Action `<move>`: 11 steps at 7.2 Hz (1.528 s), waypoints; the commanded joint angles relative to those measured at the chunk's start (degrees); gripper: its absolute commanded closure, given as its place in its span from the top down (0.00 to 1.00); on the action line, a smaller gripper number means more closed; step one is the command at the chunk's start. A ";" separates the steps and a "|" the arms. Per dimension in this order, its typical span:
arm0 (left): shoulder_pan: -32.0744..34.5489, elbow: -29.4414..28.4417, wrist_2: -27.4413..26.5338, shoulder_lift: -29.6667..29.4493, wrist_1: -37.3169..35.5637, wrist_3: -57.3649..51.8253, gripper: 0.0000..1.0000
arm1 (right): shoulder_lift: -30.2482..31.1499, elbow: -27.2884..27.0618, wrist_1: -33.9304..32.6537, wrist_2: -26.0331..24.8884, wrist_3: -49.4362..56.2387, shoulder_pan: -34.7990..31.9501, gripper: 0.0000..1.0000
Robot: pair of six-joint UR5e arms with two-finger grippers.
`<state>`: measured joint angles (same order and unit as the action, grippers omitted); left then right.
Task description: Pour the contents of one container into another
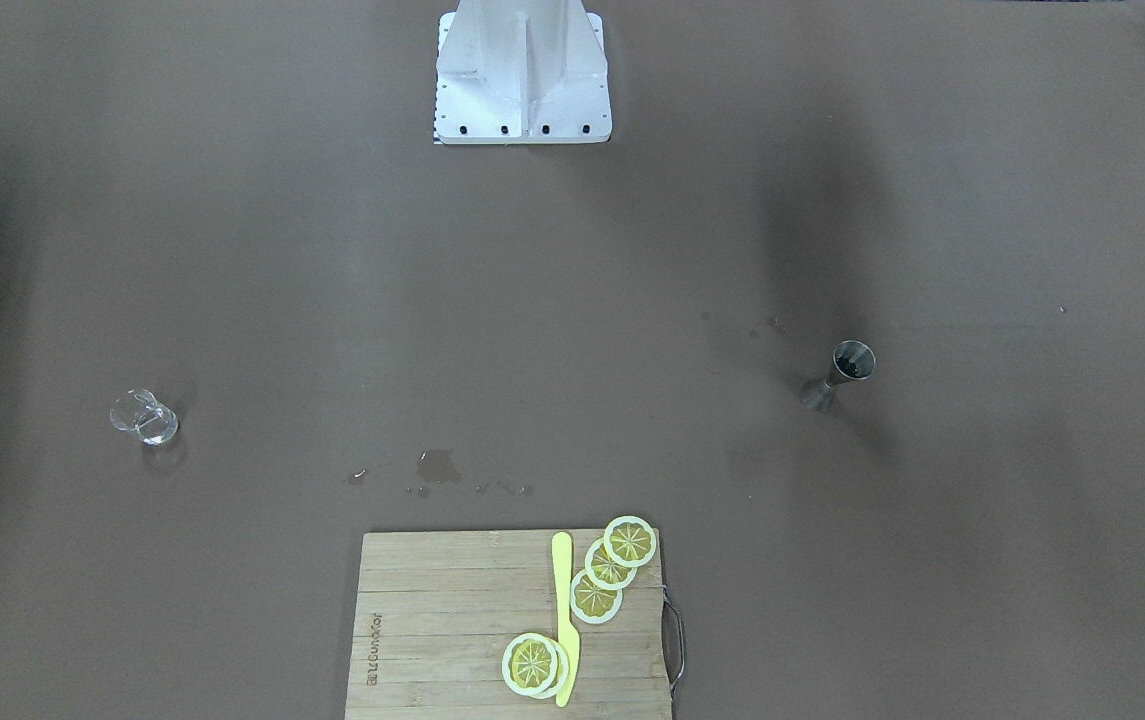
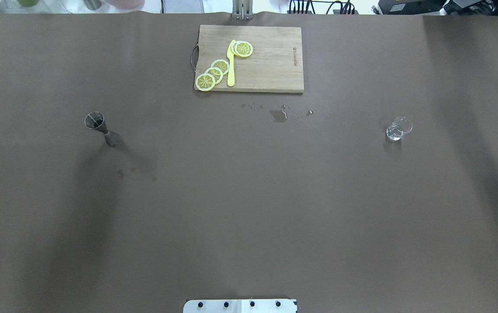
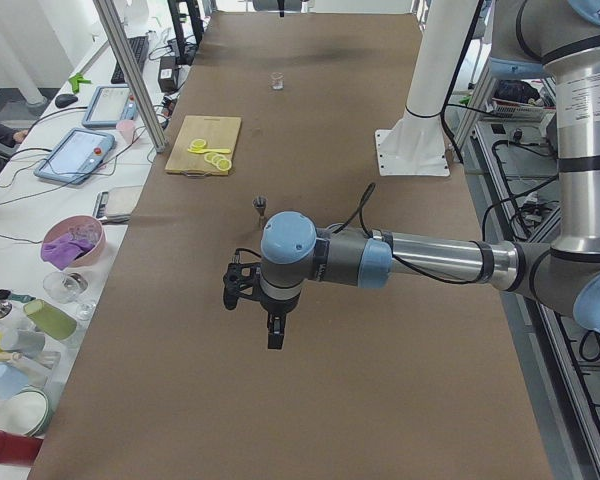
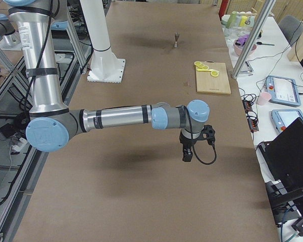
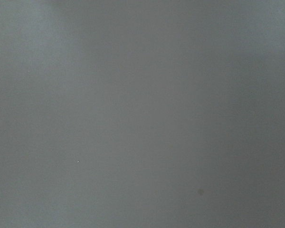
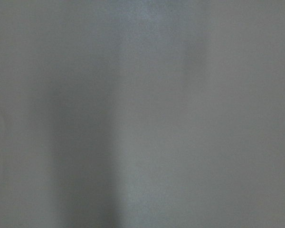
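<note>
The small clear glass cup (image 1: 144,417) (image 2: 399,129) stands upright on the brown table, far off on the robot's right side (image 3: 276,80). The metal jigger (image 1: 840,374) (image 2: 102,128) stands upright on the robot's left side (image 3: 260,208) (image 4: 177,40). Neither gripper appears in the overhead or front views. My left gripper (image 3: 276,335) hangs above the table, nearer the camera than the jigger. Over the table's right end hangs my right gripper (image 4: 187,154). I cannot tell whether either is open or shut. Both wrist views show only bare table surface.
A wooden cutting board (image 2: 270,65) (image 1: 452,620) with lemon slices (image 2: 214,73) and a yellow knife (image 2: 231,65) lies at the table's far middle edge. Small wet spots (image 2: 278,115) sit just in front of it. The robot's white base (image 1: 522,80) stands at the near middle.
</note>
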<state>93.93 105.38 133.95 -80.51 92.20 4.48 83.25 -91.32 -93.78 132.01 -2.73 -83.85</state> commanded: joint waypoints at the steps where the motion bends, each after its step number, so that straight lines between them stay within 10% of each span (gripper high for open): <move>1: 0.02 0.09 0.00 0.35 0.18 -0.09 0.98 | -0.02 0.00 0.00 0.00 0.00 0.00 1.00; 11: 0.02 0.26 -0.09 0.00 3.08 0.09 0.99 | -0.28 0.08 0.00 -0.09 0.00 0.09 1.00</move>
<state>93.93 105.50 133.93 -80.74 95.26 4.52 83.09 -91.30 -93.78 131.99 -2.76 -83.79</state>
